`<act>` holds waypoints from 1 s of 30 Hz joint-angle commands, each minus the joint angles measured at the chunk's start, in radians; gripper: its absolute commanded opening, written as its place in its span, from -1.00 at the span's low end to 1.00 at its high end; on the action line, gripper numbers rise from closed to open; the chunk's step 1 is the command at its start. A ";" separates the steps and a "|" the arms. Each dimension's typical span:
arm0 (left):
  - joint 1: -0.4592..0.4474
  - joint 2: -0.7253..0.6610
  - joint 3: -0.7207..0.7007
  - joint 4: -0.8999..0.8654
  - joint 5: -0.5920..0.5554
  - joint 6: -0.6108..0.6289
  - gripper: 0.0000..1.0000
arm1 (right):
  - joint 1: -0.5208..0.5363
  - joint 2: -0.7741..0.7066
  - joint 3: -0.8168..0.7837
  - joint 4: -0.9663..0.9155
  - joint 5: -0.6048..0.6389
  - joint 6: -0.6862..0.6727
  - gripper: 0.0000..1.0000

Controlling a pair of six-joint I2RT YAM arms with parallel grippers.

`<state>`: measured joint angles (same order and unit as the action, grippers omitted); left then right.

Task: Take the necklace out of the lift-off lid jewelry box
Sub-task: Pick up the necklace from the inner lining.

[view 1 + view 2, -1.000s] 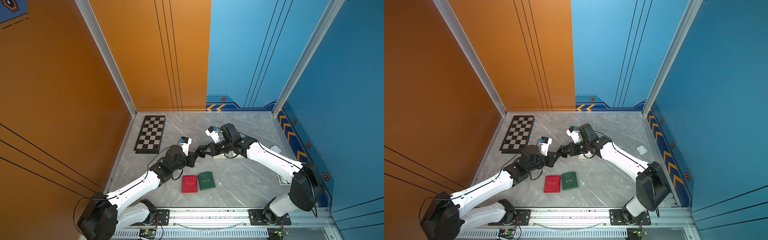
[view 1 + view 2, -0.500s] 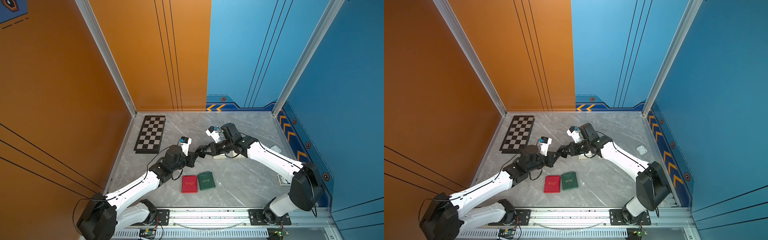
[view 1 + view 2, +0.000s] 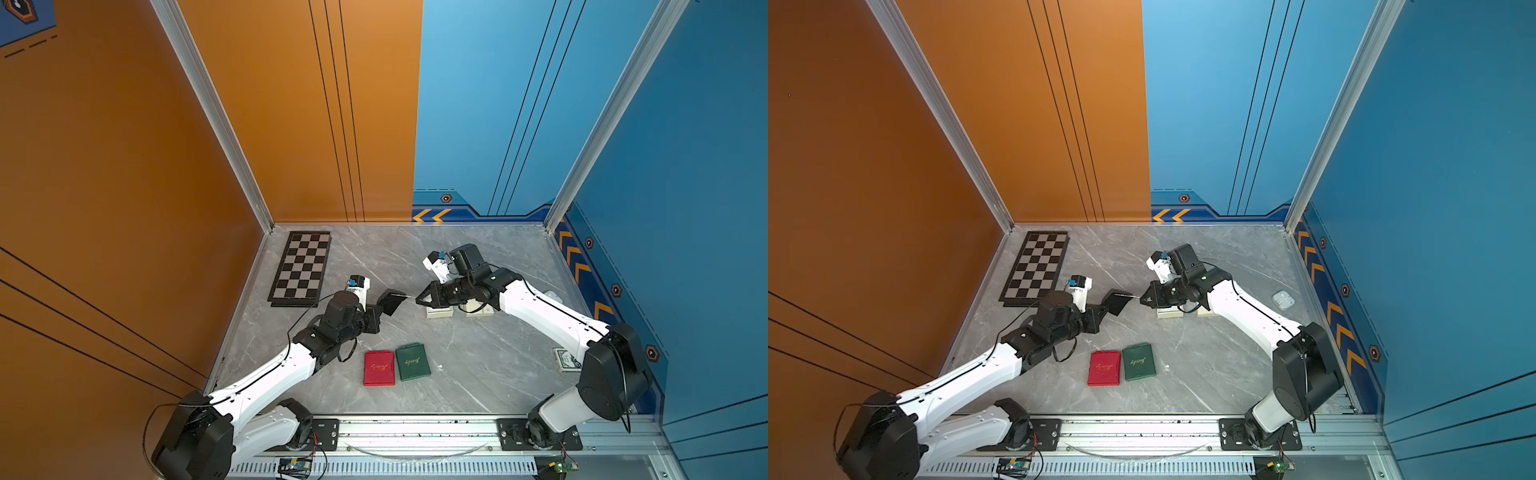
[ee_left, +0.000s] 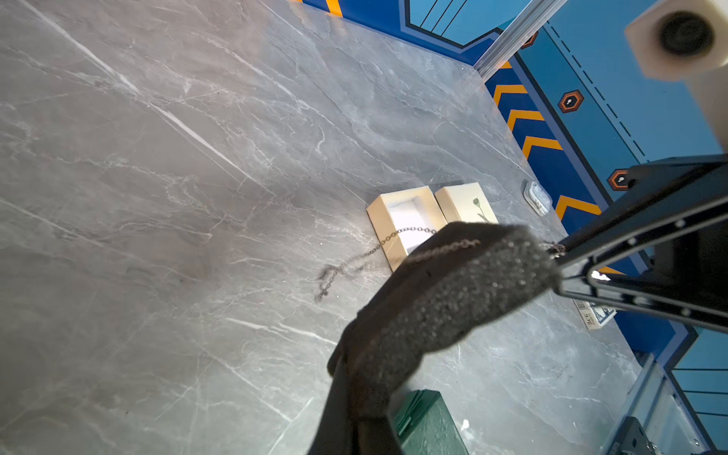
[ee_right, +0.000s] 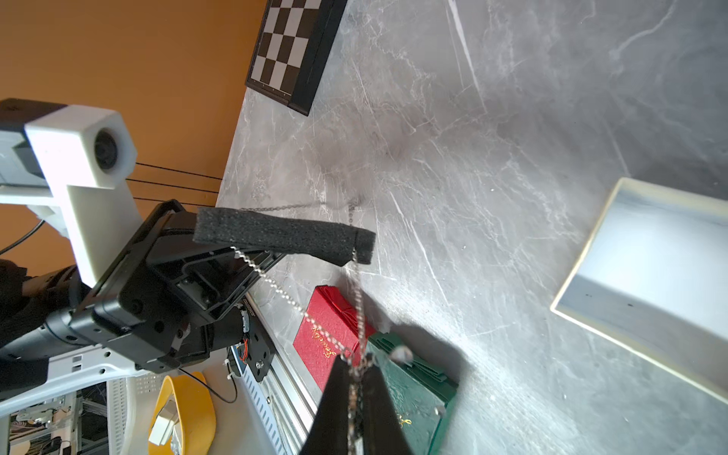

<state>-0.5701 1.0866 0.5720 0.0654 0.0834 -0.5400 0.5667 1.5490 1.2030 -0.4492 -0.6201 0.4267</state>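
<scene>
Scanning out from the front rail. Seeing red case (image 3: 379, 368) and green case (image 3: 412, 361) nearest, flat on the surface (image 3: 457, 374), side by side, long edges touching or nearly so. Noting card box (image 3: 565, 359) off by the right arm's base, partly hidden behind the arm.

Moving further in: clamping black foam pad (image 3: 390, 300) in left hand (image 3: 380, 309), closed tight on one edge, pad up off the surface and tilted. Finding necklace (image 5: 356, 299) looped around that pad, out of the box and in the air. Counting two chain strands in the right wrist view, running from the pad's edges to the right hand (image 3: 417, 298). Pinching the chain there, tips shut on it. Facing tip to tip, hands just apart, with chain bridging the gap in both top views. Losing one hanging stretch of chain to blur in the left wrist view; can't tell where it ends.

Spotting cream box base (image 4: 379, 220) right under and behind the right hand, open side up, white lining showing, resting on the surface. Seeing lid (image 4: 465, 201) just beside it, flower print up; can't tell if touching. Noting small clear case (image 3: 1283, 299) farther right near the blue wall, too small to identify. Ending at chessboard (image 3: 302, 266), farthest back on the left, flat near the orange wall.
</scene>
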 commanded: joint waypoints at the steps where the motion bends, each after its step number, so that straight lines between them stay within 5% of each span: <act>1: 0.003 -0.005 -0.009 -0.018 -0.034 0.005 -1.00 | 0.005 0.009 0.003 -0.040 0.021 -0.003 -0.89; 16: -0.040 0.051 0.038 -0.037 0.168 0.094 -1.00 | -0.023 0.030 0.097 0.051 0.076 0.038 -0.93; 30: -0.174 0.111 0.101 -0.080 0.129 0.139 -1.00 | -0.104 0.089 0.215 0.097 0.112 0.047 -0.93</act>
<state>-0.7235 1.1870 0.6411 0.0074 0.2134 -0.4240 0.4824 1.6180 1.3735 -0.3813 -0.5274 0.4664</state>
